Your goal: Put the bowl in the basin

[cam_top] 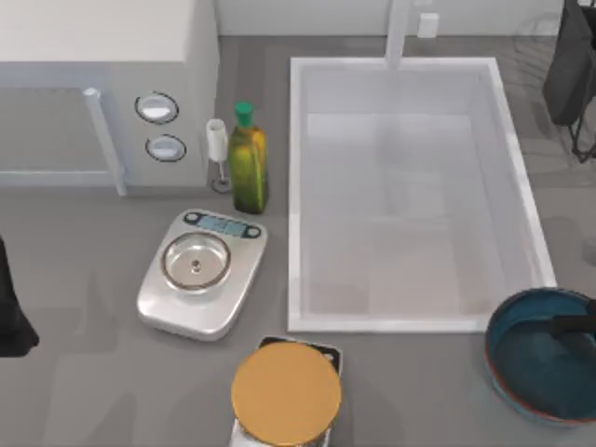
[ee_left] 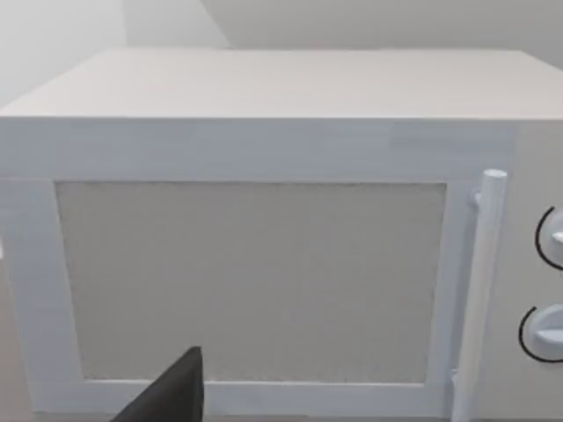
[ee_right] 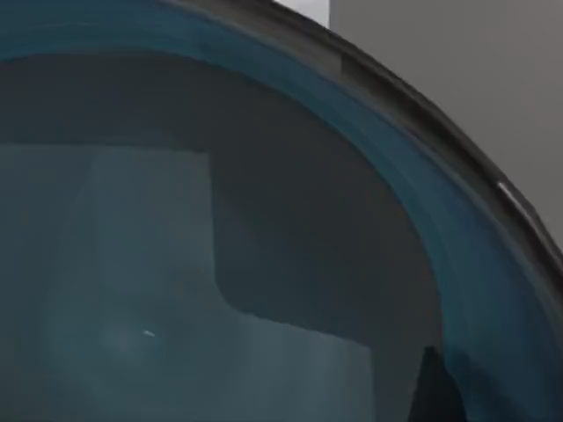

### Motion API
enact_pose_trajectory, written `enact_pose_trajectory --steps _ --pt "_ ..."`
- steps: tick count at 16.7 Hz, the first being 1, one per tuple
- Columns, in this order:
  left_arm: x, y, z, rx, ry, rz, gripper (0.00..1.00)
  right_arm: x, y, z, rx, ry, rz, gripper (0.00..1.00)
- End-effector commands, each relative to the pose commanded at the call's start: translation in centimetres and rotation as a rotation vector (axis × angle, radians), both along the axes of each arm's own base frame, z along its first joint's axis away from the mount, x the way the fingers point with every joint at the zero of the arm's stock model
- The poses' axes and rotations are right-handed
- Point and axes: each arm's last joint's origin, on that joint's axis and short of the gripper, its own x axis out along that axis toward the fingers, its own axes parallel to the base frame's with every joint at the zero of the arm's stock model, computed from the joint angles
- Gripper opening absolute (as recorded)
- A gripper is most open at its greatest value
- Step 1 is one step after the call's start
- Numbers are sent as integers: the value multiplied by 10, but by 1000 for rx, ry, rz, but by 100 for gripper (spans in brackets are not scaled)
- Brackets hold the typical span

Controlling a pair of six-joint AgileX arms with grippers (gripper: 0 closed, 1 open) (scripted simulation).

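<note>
Right gripper [cam_top: 570, 326] sitting over the bowl's [cam_top: 535, 358] inside, finger state can't tell. Bowl resting on the surface [cam_top: 93, 372] directly under it, just outside the basin's [cam_top: 296, 186] near right corner. Left arm parked at left edge.

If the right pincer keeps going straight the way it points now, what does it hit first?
Most likely the inside of the bowl: the right wrist view looks straight into its dark teal interior at close range. How much gap remains is unclear.
</note>
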Motion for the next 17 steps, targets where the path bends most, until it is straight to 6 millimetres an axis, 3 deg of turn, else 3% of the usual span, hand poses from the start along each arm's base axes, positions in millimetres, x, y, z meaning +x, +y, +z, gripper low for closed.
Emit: enact_pose_trajectory --steps 3,7,13,17 --pt "0 0 0 0 0 0 100 7 9 22 13 4 49 0" --pt "0 0 0 0 0 0 100 12 14 68 9 18 69 0" --pt "0 0 0 0 0 0 100 2 3 135 5 3 13 0" --pt "0 0 0 0 0 0 100 -1 -2 147 -3 -1 -14 0"
